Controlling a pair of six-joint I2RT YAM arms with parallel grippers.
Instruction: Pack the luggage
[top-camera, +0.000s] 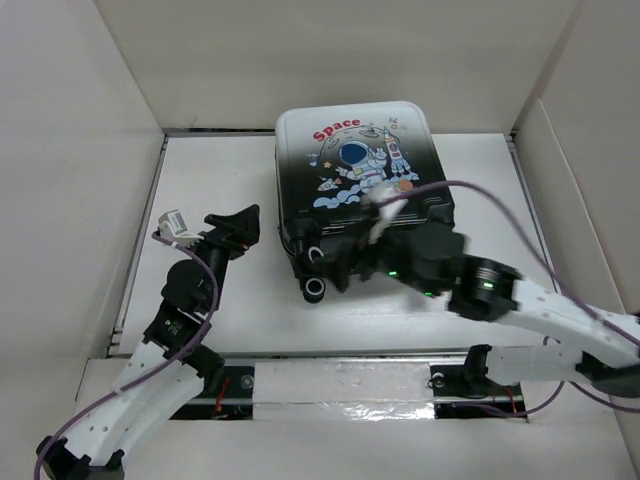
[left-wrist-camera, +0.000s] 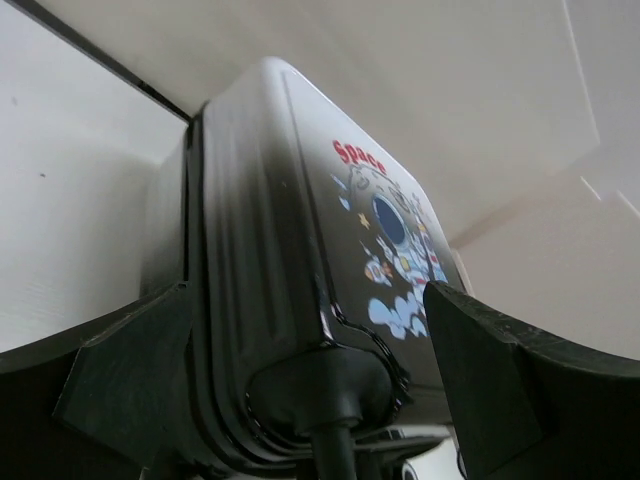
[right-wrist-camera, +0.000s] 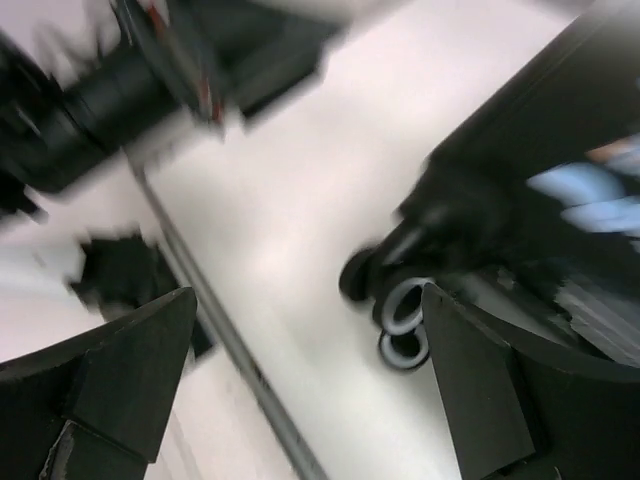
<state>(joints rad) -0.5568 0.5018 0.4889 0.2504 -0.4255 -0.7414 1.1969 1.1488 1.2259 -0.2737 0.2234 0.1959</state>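
Arms: two, one at each side of the near edge of the table (top-camera: 220, 170).
Left arm (top-camera: 150, 370): it reaches up and to the right, toward the left side of the case.
Left gripper (top-camera: 243, 228): jaws wide, nothing between them; its two fingers (left-wrist-camera: 130, 370) stand at both edges of the left wrist view, with the case in front of them. From above it is just beside the case and I see no touch.
Luggage (top-camera: 355, 160): one only, closed, lying flat in the middle of the table toward the far wall, astronaut print and red "Space" word facing up, white end far, black end near.
Wheels (top-camera: 317, 289): two I can count from above, at the near left corner of the case; the right wrist view shows them too, but blurred.
Right gripper (right-wrist-camera: 307, 292): jaws wide, nothing held between the two fingers (right-wrist-camera: 130, 370); it is at the near black end of the case, close to the wheels.
Right arm (top-camera: 560, 315): it comes from the right side, high over the table.
Purple cables (top-camera: 500, 205): two, one along each arm.
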